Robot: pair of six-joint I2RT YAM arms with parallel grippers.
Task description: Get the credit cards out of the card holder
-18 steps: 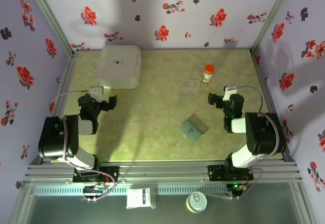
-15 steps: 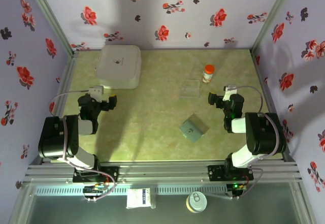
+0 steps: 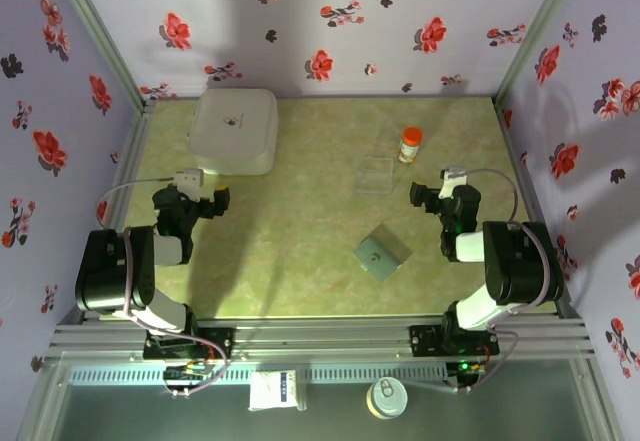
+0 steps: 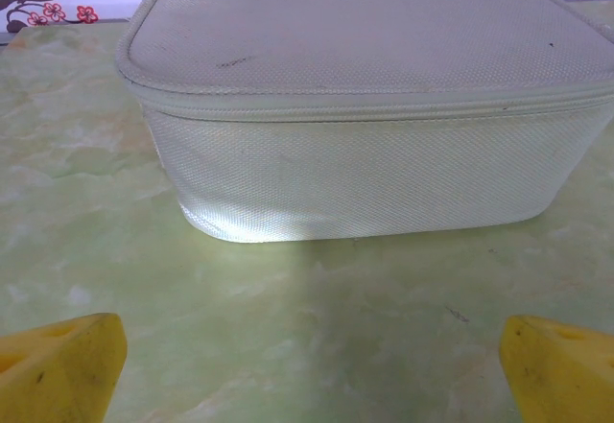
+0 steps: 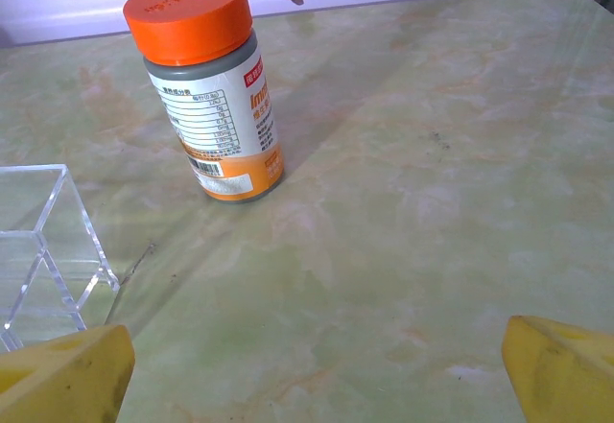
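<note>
Top external: card holder (image 3: pixel 382 253) folded flat on bench (image 3: pixel 300 191), probably light, floppy, slides easily, so pin one panel, lift free edge; left fingers (image 3: pixel 221 199), right fingers (image 3: pixel 418 194) wide, empty.

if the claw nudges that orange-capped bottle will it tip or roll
The supplement bottle stands upright, taller than wide, so a push near its orange cap would probably tip it. Its round body would then likely roll on the smooth table. The glossy label may be slippery.
</note>
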